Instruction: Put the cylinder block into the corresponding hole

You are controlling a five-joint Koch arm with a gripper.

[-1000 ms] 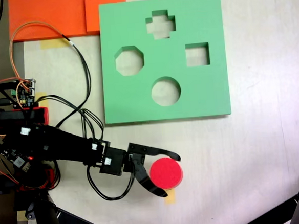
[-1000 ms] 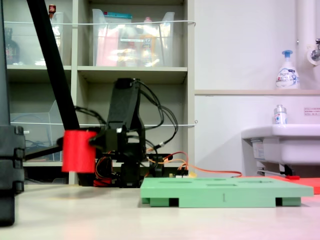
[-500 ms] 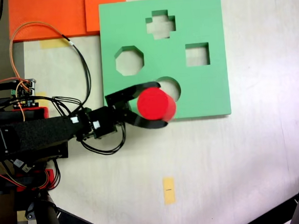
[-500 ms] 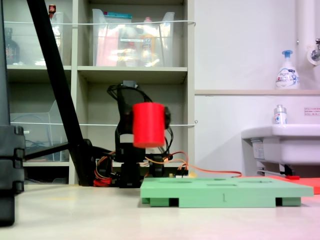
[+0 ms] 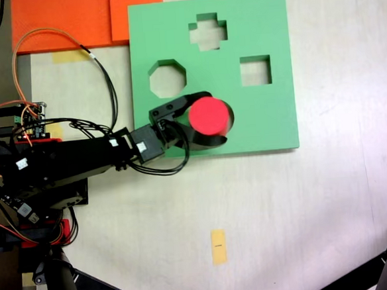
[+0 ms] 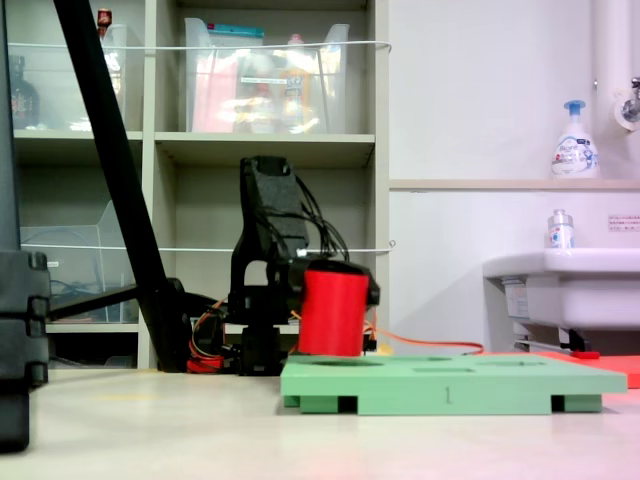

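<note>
Now the cylinder block (image 5: 209,115) sits lower and farther up the frame than half a second ago: in the first exterior view it has moved from the green board's (image 5: 271,116) lower edge to a spot directly over the corresponding hole (image 5: 226,118), which it hides almost entirely. In the second exterior view the cylinder block (image 6: 333,312) has dropped from well above the board to board level, its base meeting the green board (image 6: 450,382) top near the frame's centre; whether the base has entered the cutout cannot be told. By this reading the carrying stage is over and the insertion is beginning, with release not yet due.

The pincer (image 5: 204,120) is closed on the cylinder block, one dark finger curving over the block's upper left side and the other under its lower edge in the first exterior view. The arm reaches in from the left of that frame, so the block lies at the pincer's far right tip. The octagonal cutout (image 5: 167,78) stands just up and left, uncovered.
</note>
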